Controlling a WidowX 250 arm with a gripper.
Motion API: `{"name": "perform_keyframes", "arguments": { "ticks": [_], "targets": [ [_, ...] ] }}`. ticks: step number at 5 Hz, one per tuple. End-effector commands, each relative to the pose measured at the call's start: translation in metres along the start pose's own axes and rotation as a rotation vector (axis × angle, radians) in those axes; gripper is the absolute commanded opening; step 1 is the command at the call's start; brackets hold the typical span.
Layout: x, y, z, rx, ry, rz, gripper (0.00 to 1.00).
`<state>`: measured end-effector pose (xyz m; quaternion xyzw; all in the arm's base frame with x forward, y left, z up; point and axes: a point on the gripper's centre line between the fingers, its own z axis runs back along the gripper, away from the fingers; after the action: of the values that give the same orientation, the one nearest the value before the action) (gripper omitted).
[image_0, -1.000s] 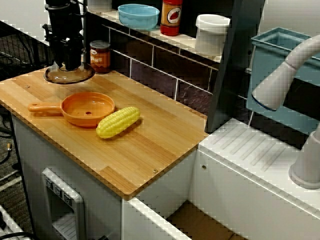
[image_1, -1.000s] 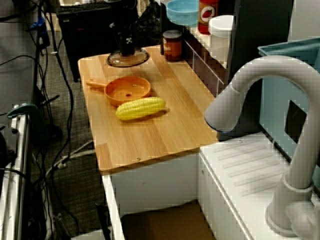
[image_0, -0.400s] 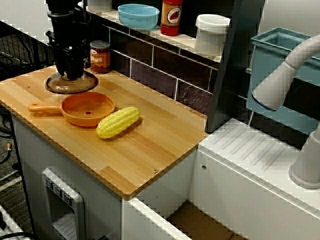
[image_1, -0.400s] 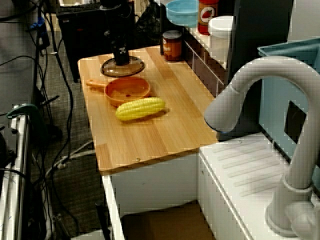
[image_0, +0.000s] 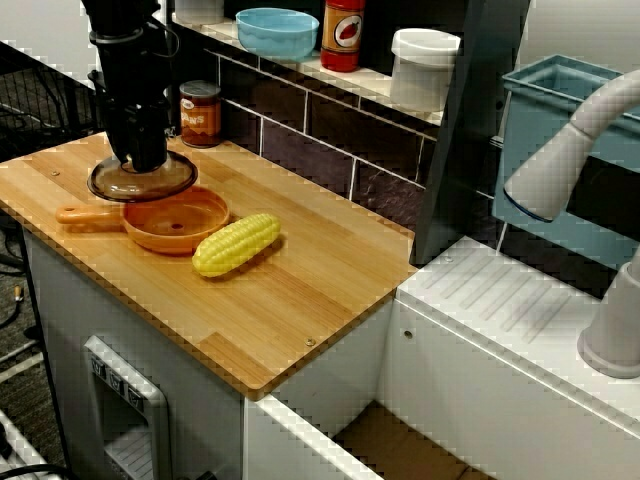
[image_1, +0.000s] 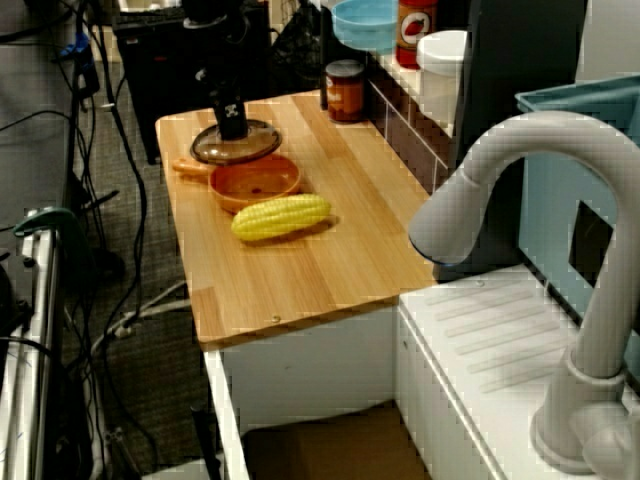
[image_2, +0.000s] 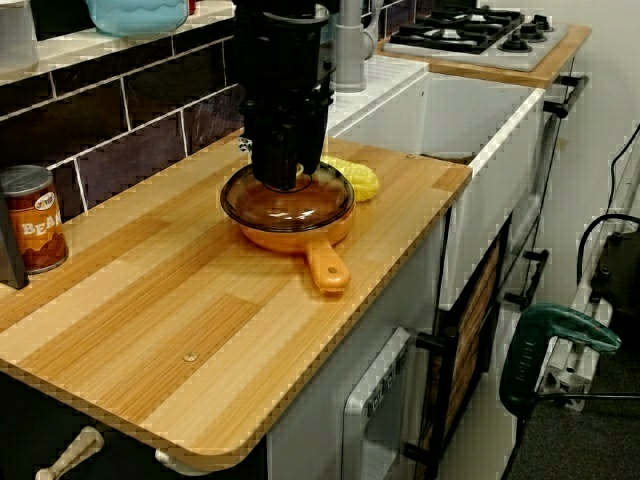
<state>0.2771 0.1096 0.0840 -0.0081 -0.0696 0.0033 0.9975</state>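
Observation:
My black gripper (image_0: 139, 158) is shut on the knob of a brownish glass lid (image_0: 143, 180), and the fingers hide the knob. The lid (image_1: 236, 146) hangs slightly tilted, overlapping the back-left rim of an orange pan (image_1: 256, 181). I cannot tell whether lid and pan touch. In the view from the counter's far end the lid (image_2: 288, 200) covers most of the pan (image_2: 298, 239) below the gripper (image_2: 281, 180), with the pan's handle pointing at the front edge. A yellow corn cob (image_0: 236, 244) lies just right of the pan (image_0: 177, 220).
A bean can (image_0: 200, 113) stands against the dark tiled wall behind the gripper. The ledge above holds a blue bowl (image_0: 276, 32), a red bottle (image_0: 343, 33) and a white container (image_0: 424, 66). A grey faucet (image_0: 565, 155) and white sink lie to the right.
The gripper has carried the glass lid from the back-left of the counter toward the front, and it now overlaps the pan's rim. Pan and corn have not moved.

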Motion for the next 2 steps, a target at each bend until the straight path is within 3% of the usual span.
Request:
{"name": "perform_keyframes", "arguments": {
  "ticks": [1,2],
  "targets": [
    [-0.0098,-0.0133,0.0058,0.031,-0.067,-0.014,0.0],
    [-0.0083,-0.0158,0.0024,0.017,-0.061,-0.009,0.0]
  ]
}}
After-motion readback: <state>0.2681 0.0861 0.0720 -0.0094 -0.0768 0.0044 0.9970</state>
